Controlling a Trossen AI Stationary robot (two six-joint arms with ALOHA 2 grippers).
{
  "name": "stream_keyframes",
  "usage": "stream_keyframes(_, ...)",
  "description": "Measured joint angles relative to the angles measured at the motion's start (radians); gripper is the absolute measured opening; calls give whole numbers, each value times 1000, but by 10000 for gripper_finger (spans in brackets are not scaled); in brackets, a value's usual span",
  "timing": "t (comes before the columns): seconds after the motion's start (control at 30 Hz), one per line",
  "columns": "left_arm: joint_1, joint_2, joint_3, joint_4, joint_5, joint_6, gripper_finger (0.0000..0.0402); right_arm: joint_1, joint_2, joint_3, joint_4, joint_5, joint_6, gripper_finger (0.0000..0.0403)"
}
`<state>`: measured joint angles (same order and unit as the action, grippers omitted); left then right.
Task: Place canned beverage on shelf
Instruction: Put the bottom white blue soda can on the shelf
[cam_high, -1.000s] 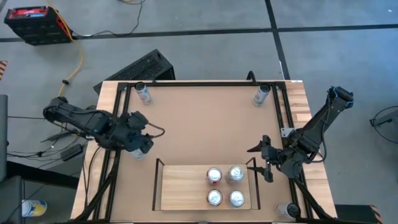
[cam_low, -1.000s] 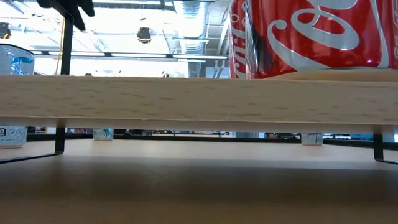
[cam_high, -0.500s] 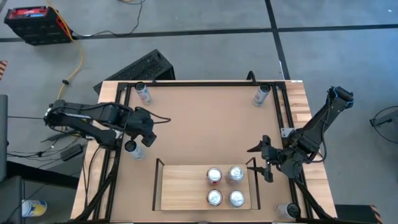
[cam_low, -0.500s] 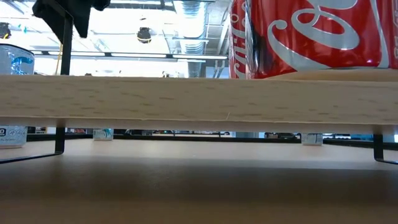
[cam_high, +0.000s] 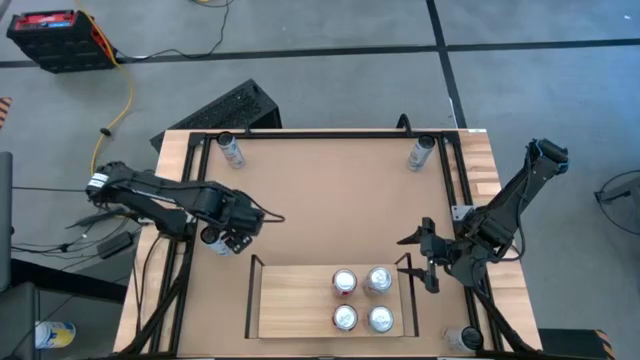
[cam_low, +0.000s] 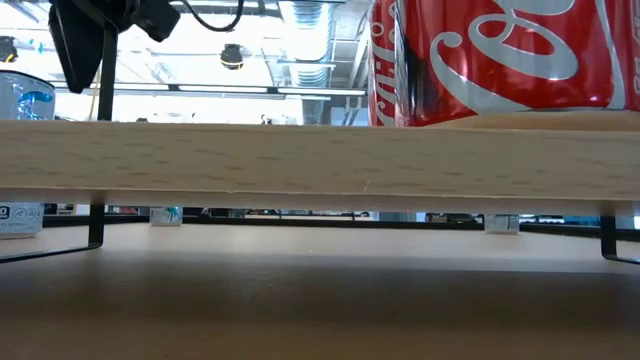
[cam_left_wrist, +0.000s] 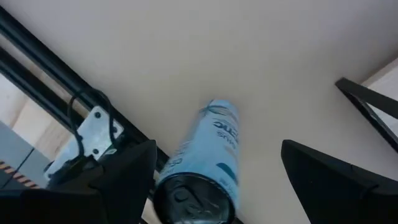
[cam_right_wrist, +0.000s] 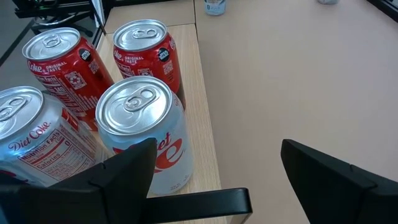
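L pincer (cam_high: 243, 226) spread, hovering w/ blue can (cam_high: 212, 237) just beside, not gripped.

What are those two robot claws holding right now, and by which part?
Nothing. The left gripper hangs open over a pale blue can standing near the table's left edge, its jaws not touching it. The right gripper waits open beside the shelf.
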<state>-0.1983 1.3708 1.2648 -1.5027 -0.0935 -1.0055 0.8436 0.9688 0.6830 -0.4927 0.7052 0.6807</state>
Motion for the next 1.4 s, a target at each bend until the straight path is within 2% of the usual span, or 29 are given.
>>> stream_keyframes(0.2,0,15,0,-63,4,-1,330,0,0,0,0,0,1,369)
stream_keyframes(0.63,-75,14,-3,-66,53,-95,330,8,0,0,0,-8,11,369)
stream_keyframes(0.87,-91,12,-104,-67,63,-93,330,8,0,0,0,-10,11,369)
stream_keyframes(1.4,-90,6,-114,-52,-9,-41,330,5,0,0,0,-8,3,369)
